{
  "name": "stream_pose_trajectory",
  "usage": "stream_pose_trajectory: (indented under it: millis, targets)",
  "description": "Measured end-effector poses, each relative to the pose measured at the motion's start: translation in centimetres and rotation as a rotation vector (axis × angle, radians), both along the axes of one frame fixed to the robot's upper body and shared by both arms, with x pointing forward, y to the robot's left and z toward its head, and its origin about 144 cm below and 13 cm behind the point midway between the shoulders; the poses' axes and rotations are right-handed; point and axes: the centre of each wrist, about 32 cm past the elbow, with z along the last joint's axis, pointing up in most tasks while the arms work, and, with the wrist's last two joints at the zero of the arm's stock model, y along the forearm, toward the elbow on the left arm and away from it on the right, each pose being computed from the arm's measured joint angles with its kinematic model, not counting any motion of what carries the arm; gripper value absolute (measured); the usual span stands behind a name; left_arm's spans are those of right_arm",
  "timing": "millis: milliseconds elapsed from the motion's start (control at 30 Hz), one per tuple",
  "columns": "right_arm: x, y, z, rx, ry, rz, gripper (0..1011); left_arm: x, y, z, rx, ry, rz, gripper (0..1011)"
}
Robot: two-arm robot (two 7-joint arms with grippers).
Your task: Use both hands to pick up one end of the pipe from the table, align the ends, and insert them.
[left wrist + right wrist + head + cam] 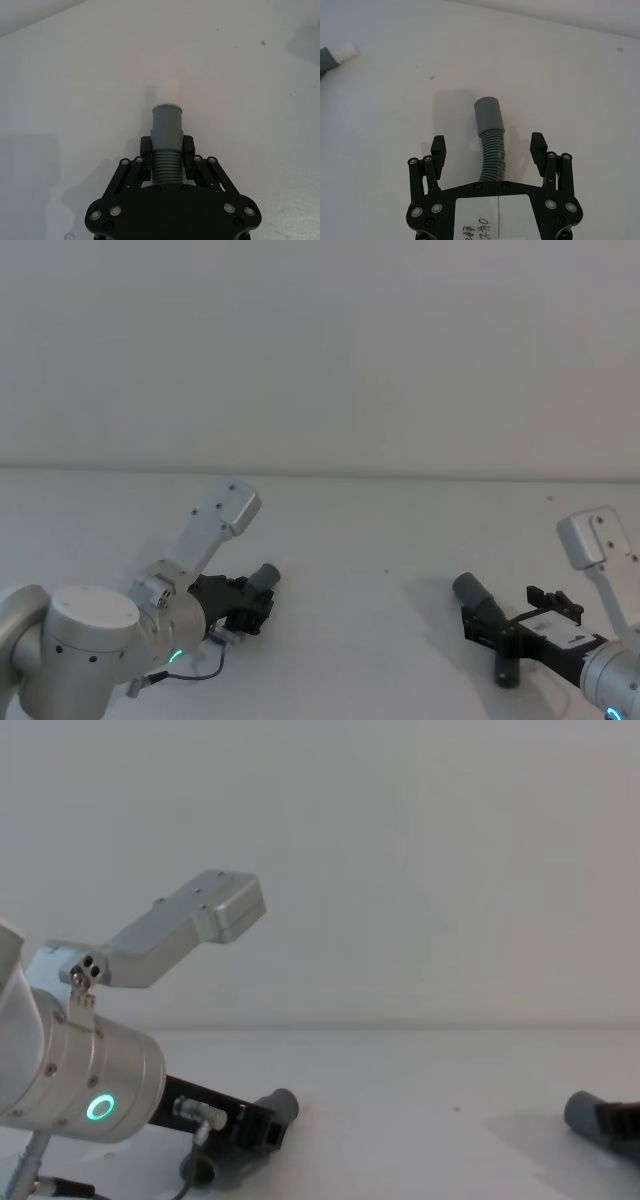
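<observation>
My left gripper (167, 147) is shut on the ribbed middle of one pipe piece (167, 125). The piece's grey cuff and a short white spigot (167, 92) stick out past the fingertips, low over the table (60, 75). In the head view that gripper (245, 605) is at the lower left with the cuff (266, 576) pointing right. The second pipe piece (488, 114) lies on the table between the spread fingers of my open right gripper (489, 145). In the head view it (474, 594) is at the lower right, under that gripper (492, 628).
The white table (360, 540) runs back to a plain white wall. A bare stretch of table separates the two arms. In the right wrist view the other piece's white spigot (344, 51) shows at the left edge.
</observation>
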Motion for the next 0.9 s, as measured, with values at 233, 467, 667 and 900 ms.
stream_pose_trajectory:
  millis: [233, 467, 667, 900]
  targets:
    - [0.4, -0.3, -0.4, 0.006, 0.013, -0.001, 1001, 0.0, 0.0, 0.0, 0.0, 0.0, 0.0, 348]
    - [0.7, -0.5, -0.8, 0.011, 0.023, -0.001, 1001, 0.0, 0.0, 0.0, 0.0, 0.0, 0.0, 351]
    - [1.0, -0.6, -1.1, 0.015, 0.031, -0.002, 1001, 0.0, 0.0, 0.0, 0.0, 0.0, 0.0, 348]
    - [1.3, -0.7, -1.4, 0.014, 0.039, 0.001, 1001, 0.0, 0.0, 0.0, 0.0, 0.0, 0.0, 348]
